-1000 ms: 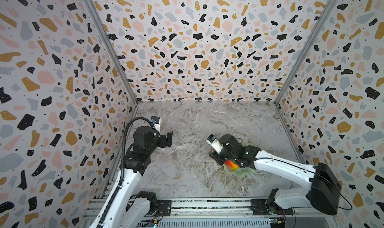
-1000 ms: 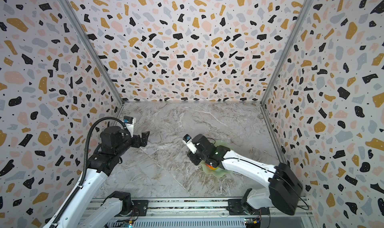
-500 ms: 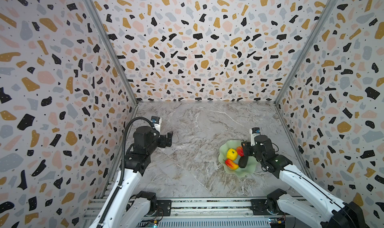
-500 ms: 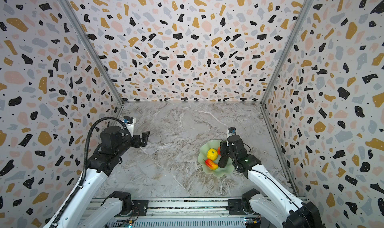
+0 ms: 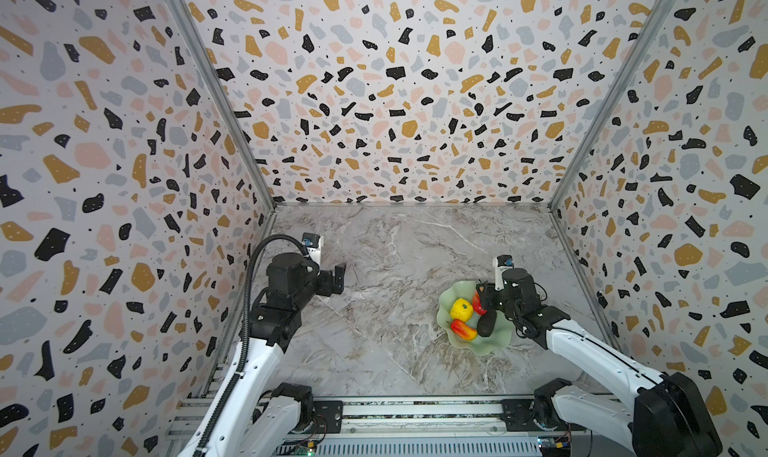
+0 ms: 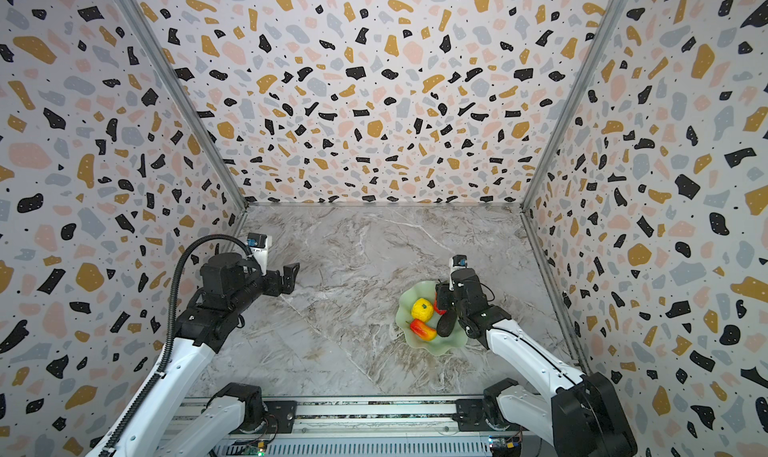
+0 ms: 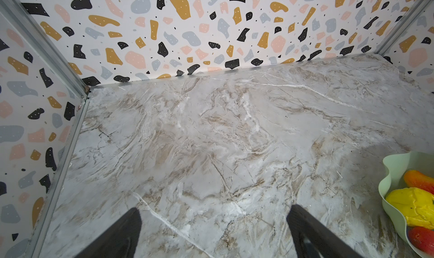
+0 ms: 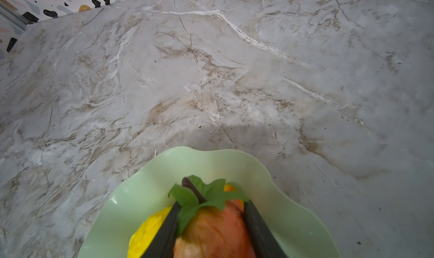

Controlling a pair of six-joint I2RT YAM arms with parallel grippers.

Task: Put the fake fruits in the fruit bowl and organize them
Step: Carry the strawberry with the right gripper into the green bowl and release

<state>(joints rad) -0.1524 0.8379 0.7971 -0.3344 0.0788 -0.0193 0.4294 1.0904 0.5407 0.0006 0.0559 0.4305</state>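
Well inside bowl (image 8: 145,188) rim, right end effector (image 8: 211,204) grips peach (image 8: 211,233) (marble (image 8: 211,80) beyond).

The tabletop (image 5: 395,268) looks like marble, smooth with a soft sheen. The fruit bowl (image 8: 141,198) is smooth, glossy pale-green plastic. The yellow citrus (image 5: 461,309) is bumpy and shiny, and the dark oval (image 5: 486,322) is smooth. The red fruit (image 8: 211,233) looks waxy, its leaves (image 8: 187,195) matt like cloth. The right gripper (image 8: 211,204) has matt black fingers (image 8: 256,226). The walls (image 5: 395,80) are matt print, edged with dull metal strips (image 5: 219,93).
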